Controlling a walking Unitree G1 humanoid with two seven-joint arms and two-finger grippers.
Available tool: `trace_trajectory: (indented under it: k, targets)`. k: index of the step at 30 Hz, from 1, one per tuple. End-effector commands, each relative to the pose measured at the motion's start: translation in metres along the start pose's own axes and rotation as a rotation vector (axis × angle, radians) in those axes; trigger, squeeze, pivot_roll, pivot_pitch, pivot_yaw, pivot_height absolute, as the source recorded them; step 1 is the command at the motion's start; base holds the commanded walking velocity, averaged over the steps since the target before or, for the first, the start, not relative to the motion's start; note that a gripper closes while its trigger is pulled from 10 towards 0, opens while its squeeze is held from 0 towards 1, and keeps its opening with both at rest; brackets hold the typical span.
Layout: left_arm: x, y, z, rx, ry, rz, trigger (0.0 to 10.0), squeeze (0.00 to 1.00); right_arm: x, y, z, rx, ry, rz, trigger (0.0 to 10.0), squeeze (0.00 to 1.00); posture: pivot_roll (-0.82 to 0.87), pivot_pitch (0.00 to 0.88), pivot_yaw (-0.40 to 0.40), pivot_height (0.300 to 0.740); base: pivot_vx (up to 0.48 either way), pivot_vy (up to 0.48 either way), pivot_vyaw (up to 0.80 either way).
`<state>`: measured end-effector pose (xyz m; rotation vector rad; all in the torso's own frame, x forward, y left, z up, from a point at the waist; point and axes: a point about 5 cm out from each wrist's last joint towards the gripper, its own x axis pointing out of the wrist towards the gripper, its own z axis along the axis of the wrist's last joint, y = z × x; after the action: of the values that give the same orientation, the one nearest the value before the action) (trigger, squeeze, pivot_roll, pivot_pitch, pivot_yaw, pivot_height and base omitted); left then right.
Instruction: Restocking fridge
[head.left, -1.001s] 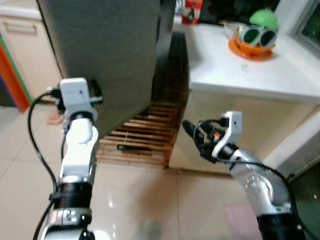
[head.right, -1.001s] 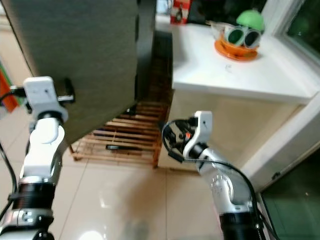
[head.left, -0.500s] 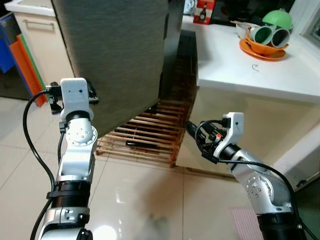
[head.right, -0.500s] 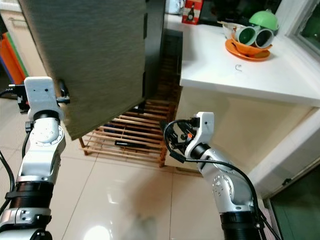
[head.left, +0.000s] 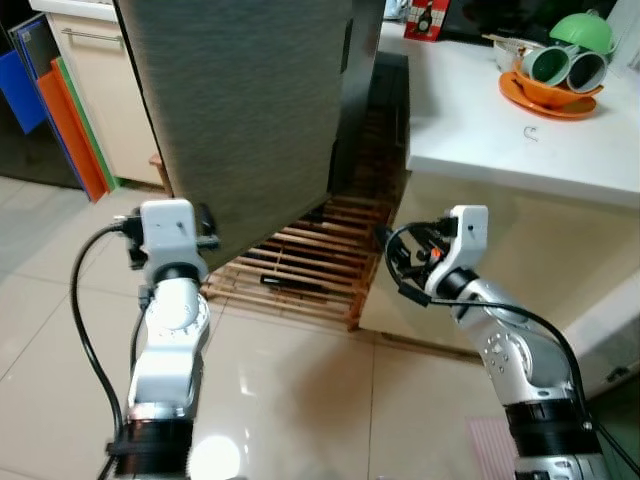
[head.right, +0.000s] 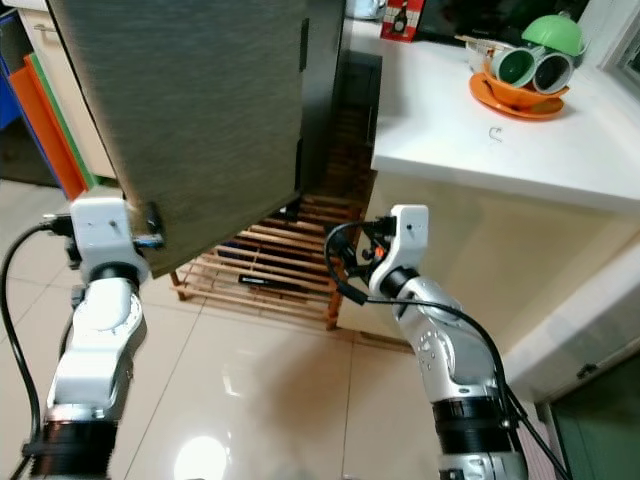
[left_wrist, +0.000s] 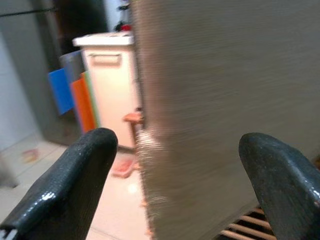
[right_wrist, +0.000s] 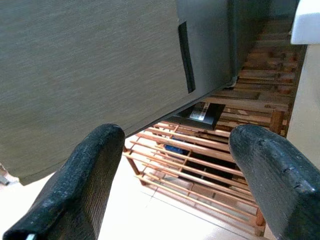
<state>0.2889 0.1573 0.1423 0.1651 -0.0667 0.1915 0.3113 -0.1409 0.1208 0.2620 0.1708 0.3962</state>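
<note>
Home kitchen: tall grey fridge standing on a wooden slatted pallet over glossy beige floor tiles. White counter beside it carries an orange dish with a green bowl and two mugs. Cream cabinet with orange and blue boards leaning against it.

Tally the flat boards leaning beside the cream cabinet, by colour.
Blue board: 1
Orange board: 1
Green board: 1
Grey board: 1
Total: 4
</note>
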Motion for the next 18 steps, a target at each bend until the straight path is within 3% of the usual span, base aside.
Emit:
trace_trajectory:
  k: [1, 8, 14, 16, 18]
  targets:
    - [-0.003, -0.009, 0.015, -0.023, -0.064, -0.049, 9.7, 0.0, 0.0, -0.006, 0.006, -0.034, -0.024, -0.031, 10.0, 0.22, 0.02, 0.0, -0.049, 0.74, 0.446, 0.0, 0.0]
    - [-0.008, -0.016, 0.03, -0.045, -0.15, -0.099, 9.6, 0.0, 0.009, -0.004, 0.009, -0.078, -0.055, -0.006, 10.0, 0.29, 0.02, 0.0, -0.052, 0.74, 0.458, 0.0, 0.0]
    - [-0.008, -0.016, 0.03, -0.015, -0.144, -0.085, 10.0, 0.0, 0.016, 0.0, 0.008, -0.133, -0.028, 0.0, 10.0, 0.25, 0.02, 0.0, -0.054, 0.74, 0.459, 0.0, 0.0]
    - [-0.006, -0.017, 0.027, 0.012, -0.121, -0.079, 10.0, 0.0, 0.016, 0.0, 0.008, -0.124, -0.038, 0.006, 10.0, 0.25, 0.02, 0.0, -0.054, 0.74, 0.0, 0.0, 0.0]
    - [-0.005, -0.016, 0.026, -0.011, -0.108, -0.073, 10.0, 0.0, 0.016, 0.0, 0.009, -0.119, -0.053, 0.004, 10.0, 0.25, 0.02, 0.0, -0.051, 0.74, 0.0, 0.0, 0.0]
